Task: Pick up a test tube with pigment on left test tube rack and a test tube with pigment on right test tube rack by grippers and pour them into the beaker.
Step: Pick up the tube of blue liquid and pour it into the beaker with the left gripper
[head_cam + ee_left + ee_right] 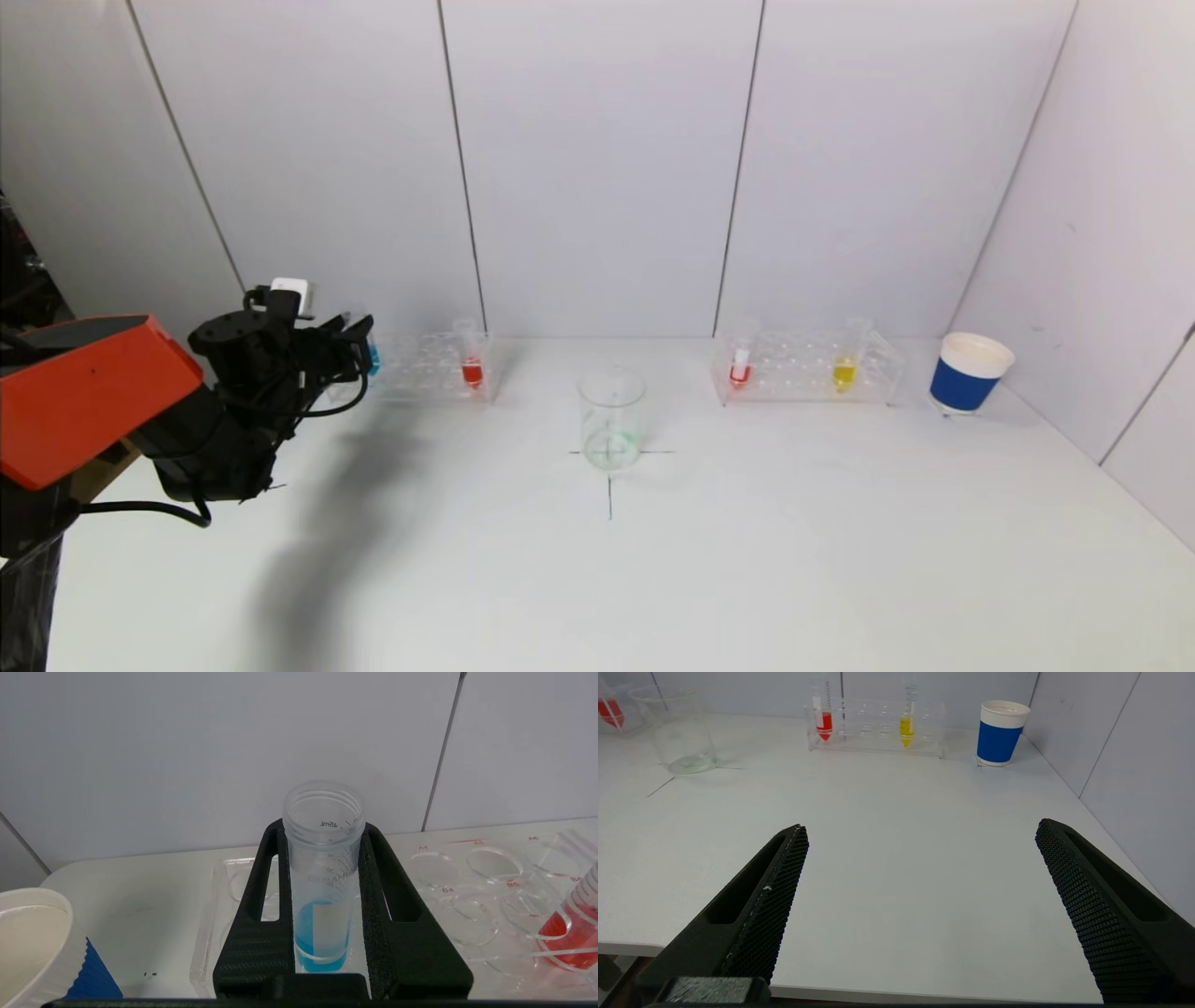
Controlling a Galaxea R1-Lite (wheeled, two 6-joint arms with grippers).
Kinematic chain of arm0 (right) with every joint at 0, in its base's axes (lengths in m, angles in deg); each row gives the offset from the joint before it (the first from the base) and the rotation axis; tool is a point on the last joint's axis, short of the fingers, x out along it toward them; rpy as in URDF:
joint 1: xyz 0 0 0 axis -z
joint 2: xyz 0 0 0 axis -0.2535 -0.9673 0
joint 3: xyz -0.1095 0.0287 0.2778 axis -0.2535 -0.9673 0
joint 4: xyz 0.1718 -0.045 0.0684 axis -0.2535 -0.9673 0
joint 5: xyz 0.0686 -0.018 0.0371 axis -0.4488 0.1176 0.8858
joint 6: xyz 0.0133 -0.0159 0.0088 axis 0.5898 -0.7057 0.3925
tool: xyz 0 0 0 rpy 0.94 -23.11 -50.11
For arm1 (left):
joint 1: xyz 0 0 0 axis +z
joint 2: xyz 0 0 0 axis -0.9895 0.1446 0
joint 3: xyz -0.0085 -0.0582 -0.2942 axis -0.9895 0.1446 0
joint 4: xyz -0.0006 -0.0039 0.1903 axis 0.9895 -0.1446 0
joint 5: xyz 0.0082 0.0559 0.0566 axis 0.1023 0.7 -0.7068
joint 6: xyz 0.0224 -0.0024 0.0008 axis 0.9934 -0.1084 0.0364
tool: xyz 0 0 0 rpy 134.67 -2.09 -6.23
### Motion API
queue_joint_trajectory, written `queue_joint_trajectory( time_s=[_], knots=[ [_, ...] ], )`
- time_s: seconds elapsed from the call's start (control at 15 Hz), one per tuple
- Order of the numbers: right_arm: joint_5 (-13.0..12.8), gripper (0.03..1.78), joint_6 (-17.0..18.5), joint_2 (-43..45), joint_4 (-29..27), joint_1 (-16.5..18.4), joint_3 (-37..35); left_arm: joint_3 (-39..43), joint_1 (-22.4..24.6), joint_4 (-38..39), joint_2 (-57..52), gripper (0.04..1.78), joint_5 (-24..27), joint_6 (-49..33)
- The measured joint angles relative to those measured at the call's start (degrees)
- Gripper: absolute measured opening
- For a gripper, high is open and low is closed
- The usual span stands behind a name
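At the left edge of the head view, the left gripper (pixel 359 347) reaches to the near end of the left test tube rack (pixel 420 366), a clear acrylic block with round holes. Its 2 black, rough-textured fingers (pixel 373 896) are clamped on the blue test tube (pixel 323 877), a clear ribbed-neck plastic cylinder with printed graduations and blue liquid pooled in its bottom part. The tube stands about upright between the fingers; whether its tip is seated in the rack or just lifted above it is hard to judge from these views. Further along the same rack, a red test tube (pixel 472 366) stands upright in a hole.

The beaker (pixel 611 417), a clear glass cylinder with a faint greenish trace at its base, sits at the centre of the white worktop (pixel 747 560) on a thin drawn cross.

To the right of the beaker lies the right test tube rack (pixel 808 369), also clear, holding a second red test tube (pixel 740 366) at its left end and a yellow test tube (pixel 845 366) toward its right. Just beyond it, a blue-sleeved paper cup (pixel 969 373) with a white rim stands by the wall.

The right gripper (pixel 920 868) hangs well above the worktop's near edge, its mesh-patterned tapered fingers (pixel 1092 905) spread wide with nothing between them.
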Motion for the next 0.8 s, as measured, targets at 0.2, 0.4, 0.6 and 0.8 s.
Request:
queue_joint_trajectory(
  time_s=[0.2,0.4,0.6,0.8],
  knots=[
    [0.0,1.77,0.0,0.0,0.0,0.0,0.0,-0.4,-0.1,-3.4,-3.8,0.43,0.0,0.4],
    [0.0,1.77,0.0,0.0,0.0,0.0,0.0,-1.0,-0.1,-6.8,-7.9,0.43,0.0,0.5],
    [0.0,1.77,0.0,0.0,0.0,0.0,0.0,-3.6,-0.5,-13.3,-12.9,0.43,0.0,0.5],
    [0.0,1.77,0.0,0.0,0.0,0.0,0.0,-8.9,-1.7,-22.7,-17.5,0.43,0.0,0.5]
  ],
)
